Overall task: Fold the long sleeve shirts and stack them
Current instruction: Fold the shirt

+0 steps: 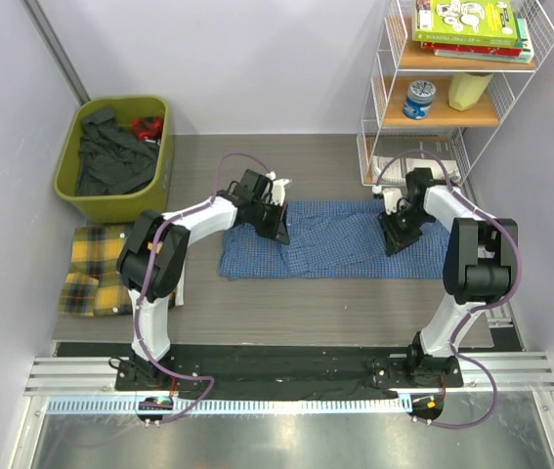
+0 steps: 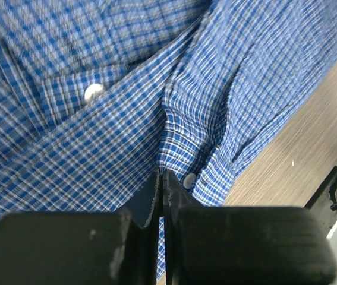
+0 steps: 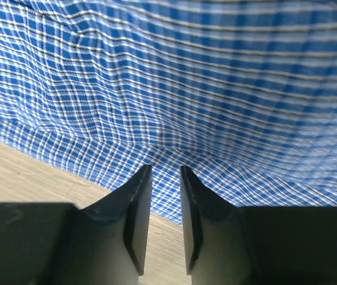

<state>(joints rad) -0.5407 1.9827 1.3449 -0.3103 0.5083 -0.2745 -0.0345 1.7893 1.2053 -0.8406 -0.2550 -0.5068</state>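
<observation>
The blue checked shirt (image 1: 340, 249) lies spread across the middle of the table as a long folded band. My left gripper (image 1: 275, 227) is at its left end, shut on a pinch of cloth by the button placket (image 2: 161, 172), with a white button (image 2: 189, 180) right beside the tips. My right gripper (image 1: 397, 240) is over the shirt's right part, open with a narrow gap (image 3: 164, 169), its tips at the hem of the blue cloth (image 3: 186, 77), nothing between them. The yellow plaid shirt (image 1: 96, 271) lies folded at the left edge of the table.
A green bin (image 1: 159, 186) with dark clothes stands at the back left. A white wire shelf (image 1: 386, 98) with books, a tin and a cup stands at the back right, close behind the right arm. Bare wood table (image 1: 296, 313) lies in front of the shirt.
</observation>
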